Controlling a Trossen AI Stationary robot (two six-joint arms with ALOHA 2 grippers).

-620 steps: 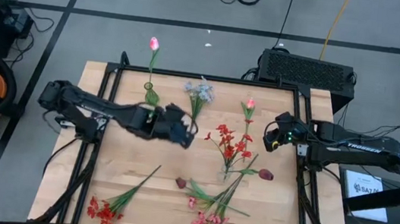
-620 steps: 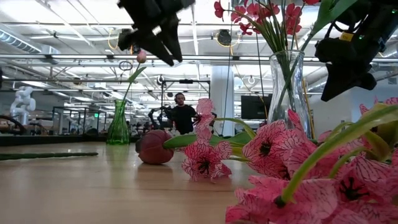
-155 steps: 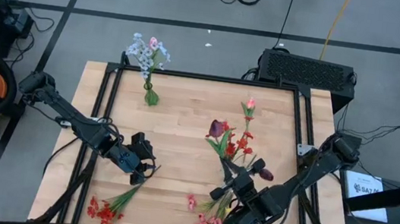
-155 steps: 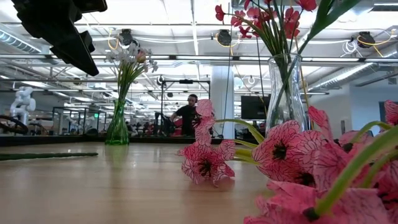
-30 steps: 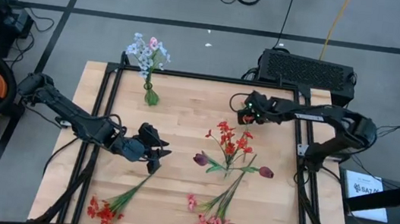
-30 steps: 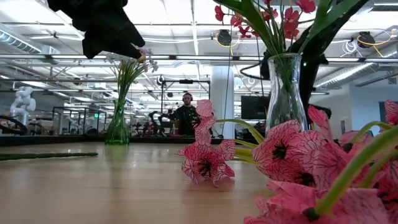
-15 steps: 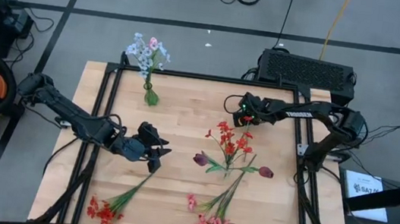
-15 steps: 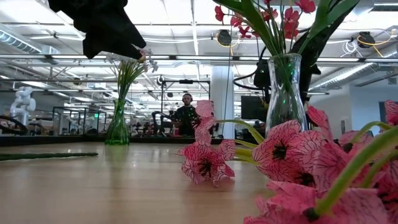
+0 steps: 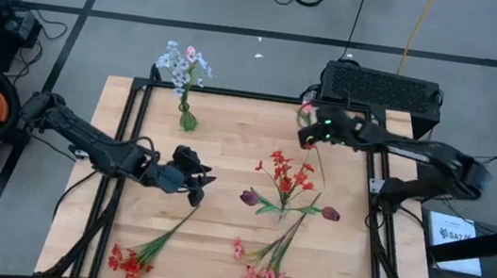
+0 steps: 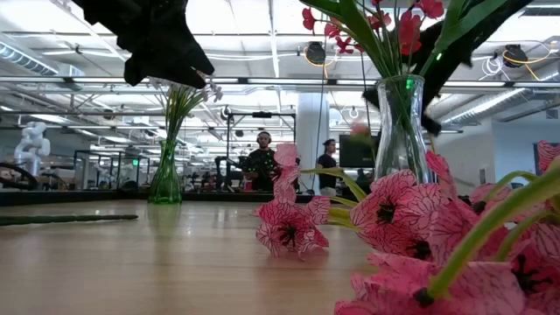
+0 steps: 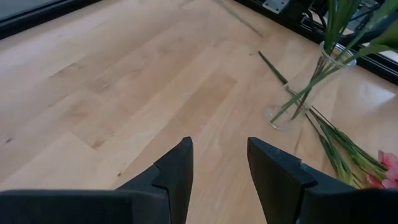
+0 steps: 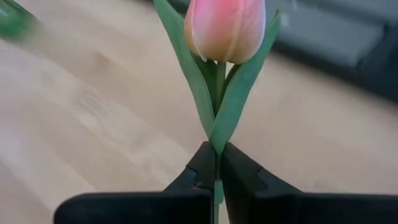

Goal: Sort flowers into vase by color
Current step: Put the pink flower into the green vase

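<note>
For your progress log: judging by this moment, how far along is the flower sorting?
Done: the green vase holds pale and pink blooms; the clear vase holds red sprays. In hand: the right gripper is shut on a pink tulip; the left gripper is open. Left: the red spray and pink spray lie on the table.

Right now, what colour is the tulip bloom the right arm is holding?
Pink, paling toward the base: the single tulip bloom above the right end effector, clearest in the right wrist view.

Bright even overhead light; foreground blooms (image 10: 455,254) blurred.
</note>
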